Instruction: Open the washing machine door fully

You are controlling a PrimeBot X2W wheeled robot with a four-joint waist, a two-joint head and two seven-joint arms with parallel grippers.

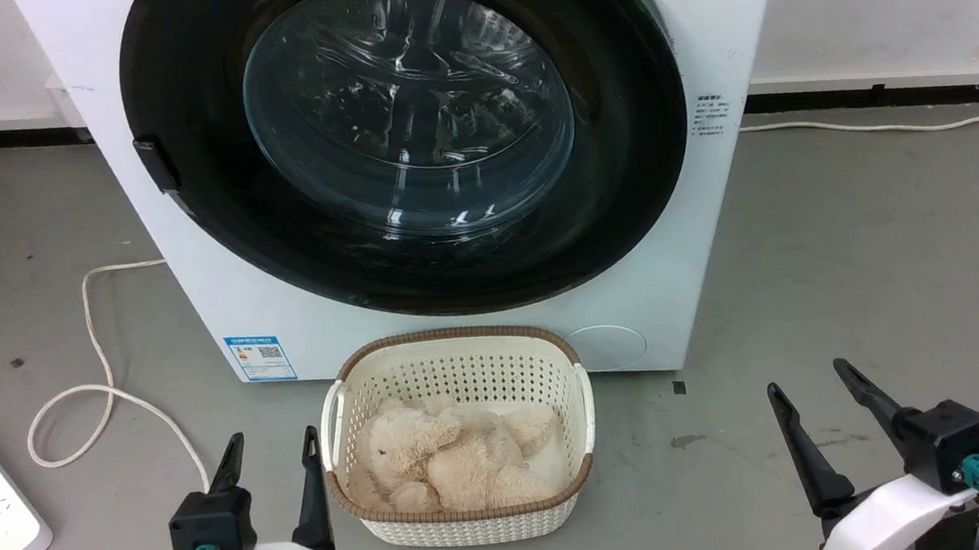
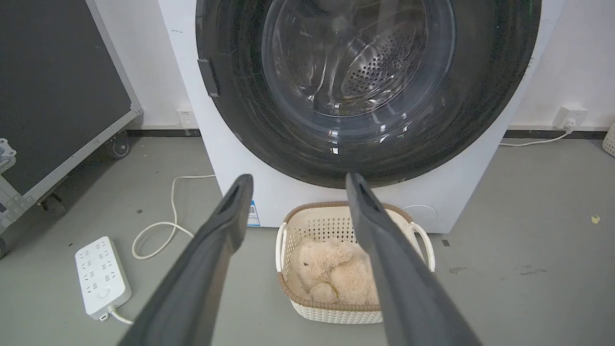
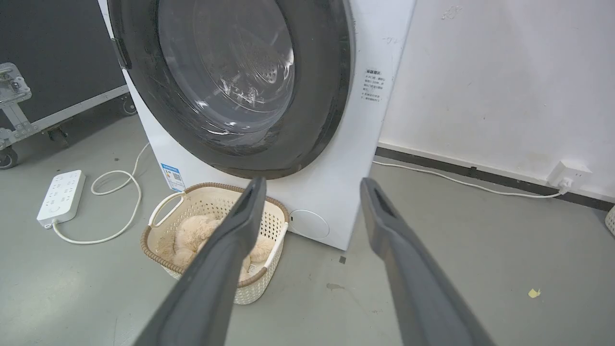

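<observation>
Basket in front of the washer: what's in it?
A cream plush toy lies in the basket, covering most of its floor. Whatever might sit under the toy is hidden.

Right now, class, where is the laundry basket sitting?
In the head view the basket sits on the floor at centre, just before the washing machine, below the washing machine door, between the left gripper and the right gripper.
</observation>
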